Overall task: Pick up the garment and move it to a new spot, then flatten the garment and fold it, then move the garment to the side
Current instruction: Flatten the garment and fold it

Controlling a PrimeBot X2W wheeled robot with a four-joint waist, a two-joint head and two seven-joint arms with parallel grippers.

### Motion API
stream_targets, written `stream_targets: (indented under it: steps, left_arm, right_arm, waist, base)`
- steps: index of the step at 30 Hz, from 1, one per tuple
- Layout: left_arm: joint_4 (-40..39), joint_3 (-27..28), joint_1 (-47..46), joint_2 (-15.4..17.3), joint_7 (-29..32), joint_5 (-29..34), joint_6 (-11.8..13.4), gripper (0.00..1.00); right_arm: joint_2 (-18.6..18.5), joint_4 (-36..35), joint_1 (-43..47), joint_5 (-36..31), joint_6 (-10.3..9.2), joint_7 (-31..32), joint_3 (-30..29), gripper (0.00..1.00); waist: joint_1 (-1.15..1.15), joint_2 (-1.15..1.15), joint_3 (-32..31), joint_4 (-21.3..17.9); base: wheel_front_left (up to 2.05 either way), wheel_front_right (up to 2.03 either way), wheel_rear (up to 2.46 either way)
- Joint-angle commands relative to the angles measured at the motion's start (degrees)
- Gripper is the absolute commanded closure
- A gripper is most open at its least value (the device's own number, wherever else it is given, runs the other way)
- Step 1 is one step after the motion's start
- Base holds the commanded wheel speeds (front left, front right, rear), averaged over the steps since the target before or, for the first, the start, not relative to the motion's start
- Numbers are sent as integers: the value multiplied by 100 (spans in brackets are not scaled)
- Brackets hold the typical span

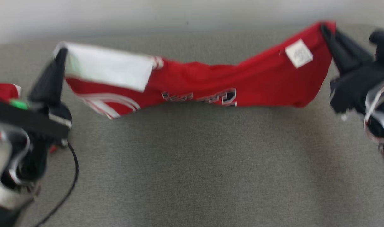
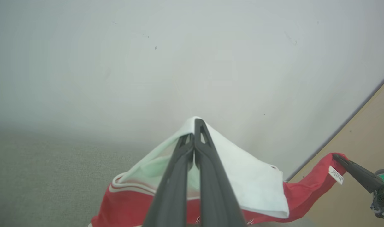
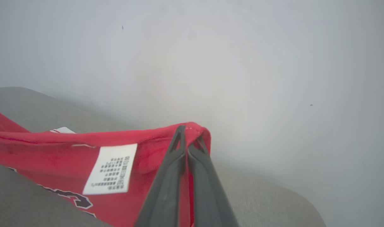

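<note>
- Garment (image 1: 210,78): one red jersey, stretched between my two hands.
- My left hand (image 1: 62,53) clenches its white end.
- My right hand (image 1: 324,30) clenches its red corner, one label (image 1: 299,53) just beside.

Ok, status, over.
Both shut: left end effector on garment white corner, right end effector on red corner. Garment stretched between them over grey surface. Red item by left arm.
</note>
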Motion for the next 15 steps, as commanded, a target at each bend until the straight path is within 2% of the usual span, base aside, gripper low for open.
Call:
stream_targets:
  steps: [1, 7, 8, 15]
  left_arm:
    - [56, -59, -560, 104, 149, 295, 77, 100]
    - [179, -274, -2140, 271, 522, 1162, 165, 100]
    - [179, -274, -2140, 271, 522, 1162, 165, 100]
    - [380, -339, -3706, 301, 627, 1926, 209, 100]
  right_arm:
    - [-46, 185, -598, 87, -16, -89, 186, 100]
    - [-129, 652, -2151, 308, -16, -173, 843, 100]
    - [-129, 652, -2151, 308, -16, -173, 843, 100]
    - [50, 1157, -3413, 818, -16, -309, 941, 100]
  waist:
    - [-1, -1, 621, -217]
    - [-1, -1, 1321, -439]
    - [-1, -1, 1321, -439]
    - [-1, -1, 2004, -618]
  base:
    - [0, 0, 0]
    - [0, 0, 0]
    - [0, 0, 0]
    - [0, 0, 0]
